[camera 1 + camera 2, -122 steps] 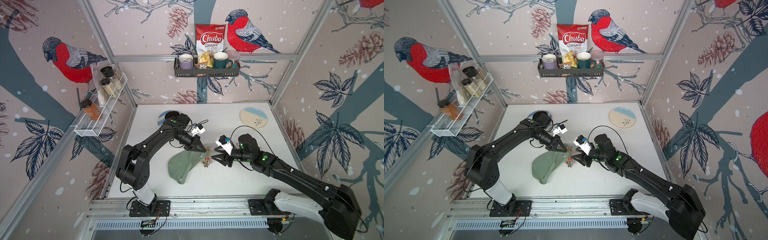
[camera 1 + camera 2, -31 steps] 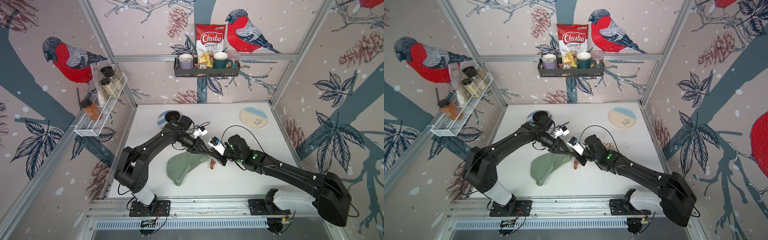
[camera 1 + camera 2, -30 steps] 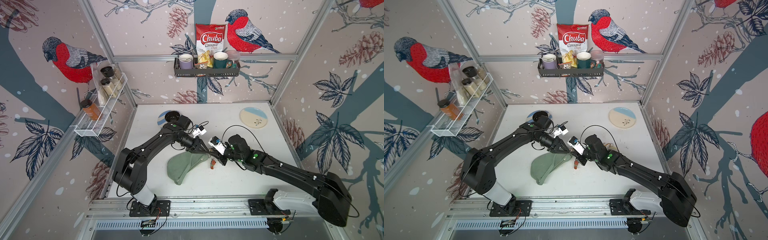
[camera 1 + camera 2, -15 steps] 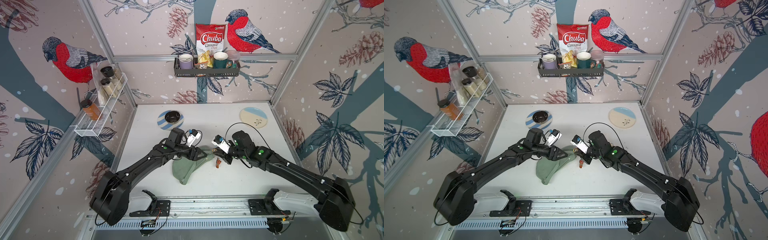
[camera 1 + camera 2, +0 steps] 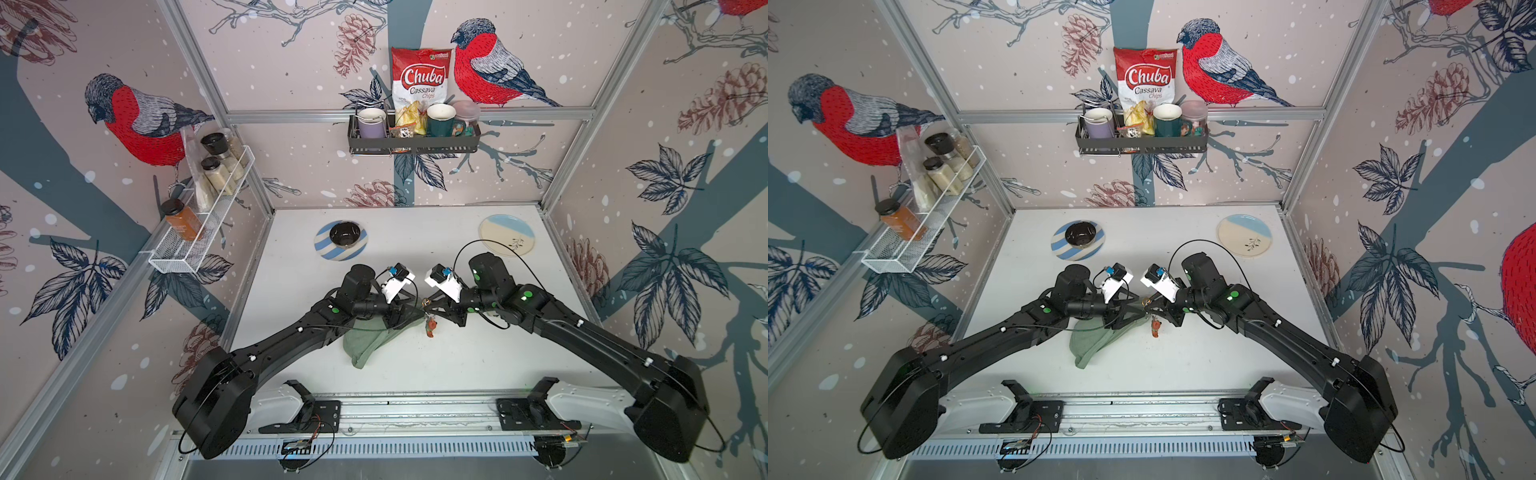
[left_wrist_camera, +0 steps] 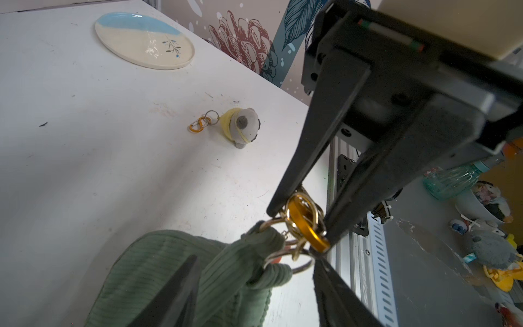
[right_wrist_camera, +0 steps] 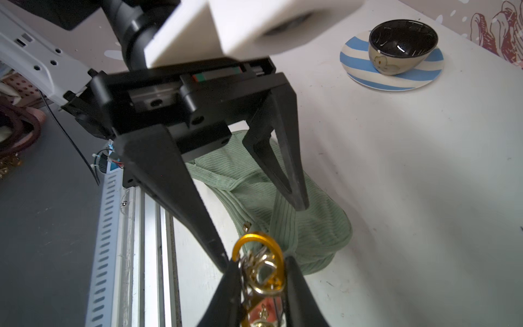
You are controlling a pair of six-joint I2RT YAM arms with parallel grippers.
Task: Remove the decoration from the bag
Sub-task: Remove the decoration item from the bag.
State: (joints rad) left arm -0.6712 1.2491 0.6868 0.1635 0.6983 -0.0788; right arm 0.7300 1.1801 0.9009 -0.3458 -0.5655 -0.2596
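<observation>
The sage-green bag (image 5: pixel 365 345) (image 5: pixel 1090 343) lies on the white table, its strap end raised toward the two grippers. The decoration (image 5: pixel 430 326) (image 5: pixel 1155 326), an orange carabiner (image 6: pixel 304 223) (image 7: pixel 259 254) with gold rings and a red charm, hangs from that strap end. My right gripper (image 7: pixel 259 263) (image 5: pixel 426 305) is shut on the carabiner and rings. My left gripper (image 6: pixel 256 256) (image 5: pixel 409 316) is open. Its fingers straddle the strap loop (image 6: pixel 263 243), one tip beside the carabiner and the other over the bag (image 7: pixel 311 220).
A yellow-grey plush keychain (image 6: pixel 240 127) lies on the table to the right. A cream-and-blue plate (image 5: pixel 507 235) sits back right. A striped plate (image 5: pixel 322 249) with a black bowl (image 5: pixel 344 235) sits back left. The front rail (image 5: pixel 395 409) runs close by.
The left gripper has turned and its jaws stand wider around the strap end. The right gripper has closed on the decoration.
</observation>
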